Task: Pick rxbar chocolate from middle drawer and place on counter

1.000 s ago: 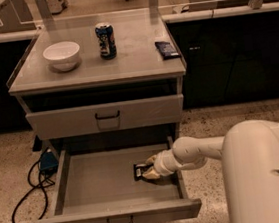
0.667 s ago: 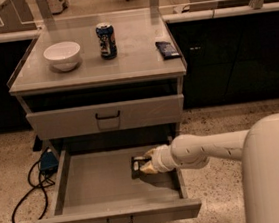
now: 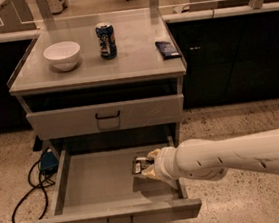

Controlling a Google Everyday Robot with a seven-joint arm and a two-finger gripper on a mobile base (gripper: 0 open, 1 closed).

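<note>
Our tool (image 3: 145, 166) sits low, just right of centre in the frame, at the bar (image 3: 137, 164) on the right of the open drawer (image 3: 87, 186); it is clamped on it. We fear a loose hold dropping the bar on the lift, or a knock against the upper drawer (image 3: 107, 116) before the desk (image 3: 133, 59).

Gripper (image 3: 147, 168) sits over the open drawer (image 3: 95, 189), at its 3 o'clock side, and covers most of the rxbar chocolate (image 3: 137, 164). Only a dark sliver w/ pale marks shows at the gripper's 9 o'clock, lettering too small to read. Arm (image 3: 235, 155) runs off frame at 3 o'clock & hides part of drawer's right wall. Can (image 3: 106, 40) label too blurred to read.
</note>
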